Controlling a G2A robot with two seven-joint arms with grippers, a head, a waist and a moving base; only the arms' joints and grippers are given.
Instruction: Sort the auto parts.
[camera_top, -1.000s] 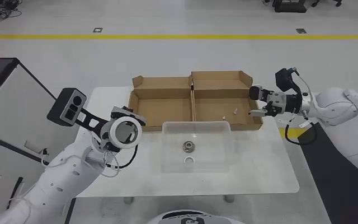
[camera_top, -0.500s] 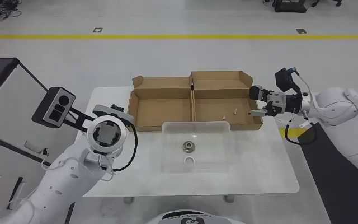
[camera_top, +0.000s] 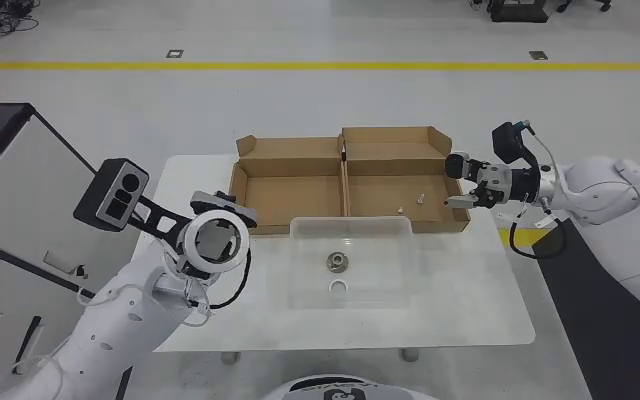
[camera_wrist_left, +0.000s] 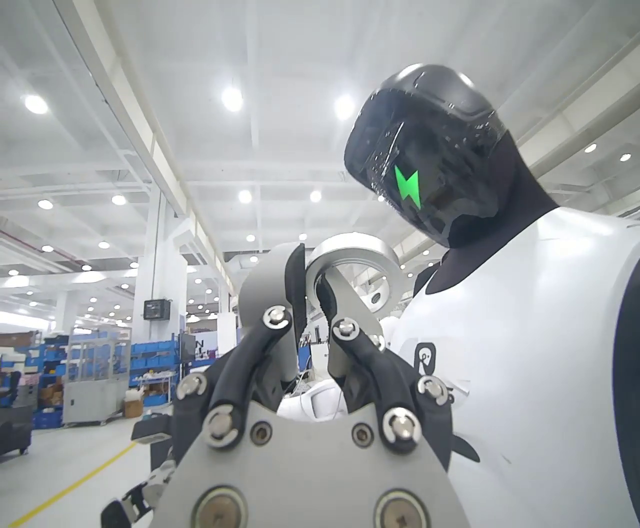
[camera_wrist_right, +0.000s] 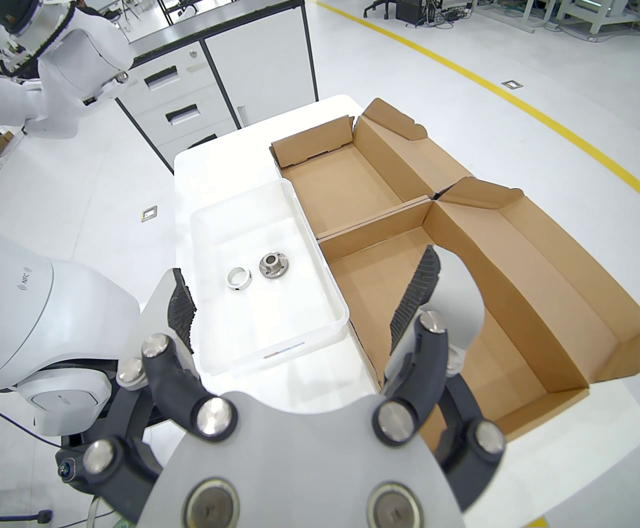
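A large metal ring (camera_top: 220, 243) is held up over the table's left edge, facing the top camera. My left gripper (camera_wrist_left: 312, 285) is shut on the rim of that ring (camera_wrist_left: 367, 250), one finger inside and one outside. A clear plastic tray (camera_top: 350, 222) at the table's middle holds a flanged metal hub (camera_top: 336, 263) and a small pale ring (camera_top: 338, 287). My right gripper (camera_top: 462, 185) hangs open and empty over the right end of the right cardboard box (camera_top: 385, 190). In the right wrist view the hub (camera_wrist_right: 274, 264) and small ring (camera_wrist_right: 236, 278) lie side by side.
Two open cardboard boxes stand side by side behind the tray; the left box (camera_top: 290, 195) looks empty, and the right one holds two tiny parts (camera_top: 422, 197). A grey cabinet (camera_top: 30, 180) stands left of the white table (camera_top: 470, 300).
My left arm swung the large ring to the left, then back right to about where it was. The right arm has kept still.
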